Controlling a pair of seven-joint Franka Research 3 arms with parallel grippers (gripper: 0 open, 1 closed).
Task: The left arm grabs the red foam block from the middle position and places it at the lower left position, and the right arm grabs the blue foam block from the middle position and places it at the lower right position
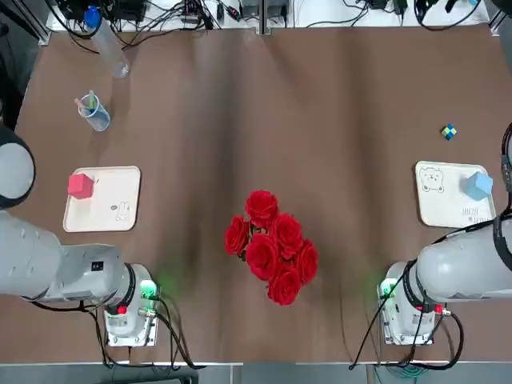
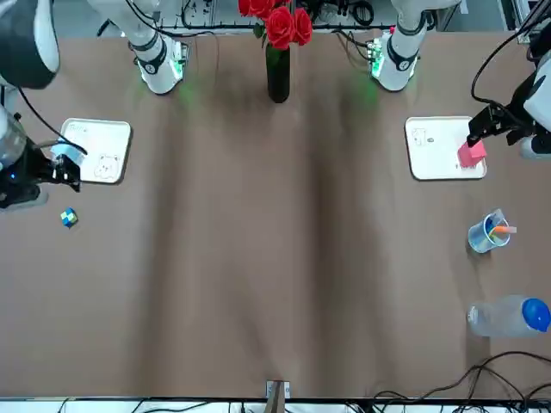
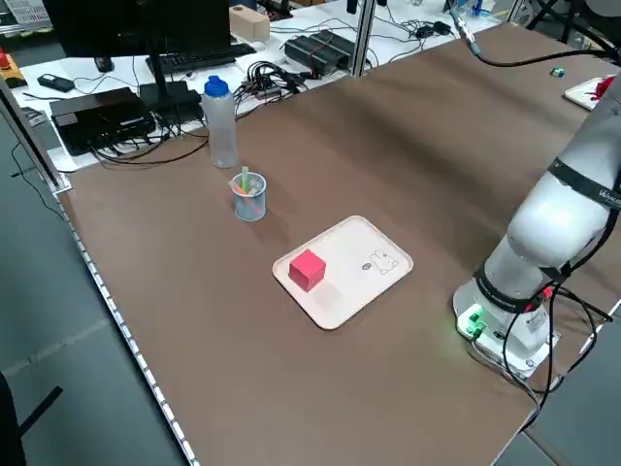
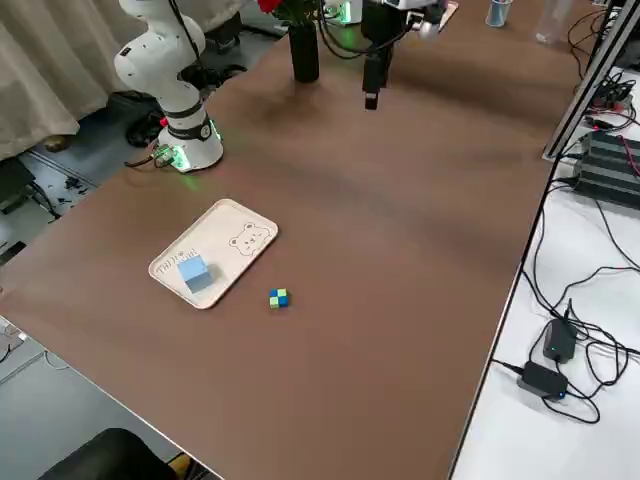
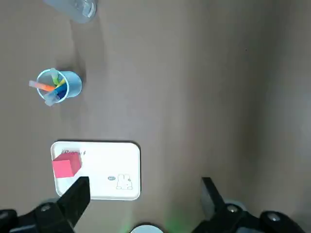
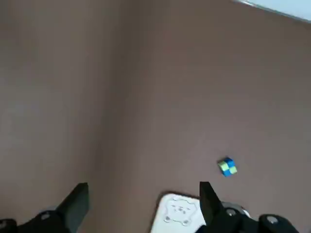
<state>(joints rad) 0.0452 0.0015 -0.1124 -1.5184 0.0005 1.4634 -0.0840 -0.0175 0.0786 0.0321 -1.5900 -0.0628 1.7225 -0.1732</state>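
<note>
We see the red foam block (image 5: 66,166) on the cream tray (image 5: 121,160), far below our spread left pincer (image 5: 143,196); the right pincer (image 6: 141,204) hangs spread too, blue foam block (image 1: 478,185) resting on the bear-face tray (image 1: 440,208).

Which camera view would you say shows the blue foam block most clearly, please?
The right side view: the blue foam block sits unobstructed on the bear-face tray. The top view shows it at the frame's edge; in the front view the right arm hides it; the others miss it.

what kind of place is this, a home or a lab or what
Most likely a robotics lab or test bench, not a home. Two robot arms are bolted to a wood-look table, cables, power bricks and a keyboard crowd its edge, and small props like the red foam block sit on trays.
</note>
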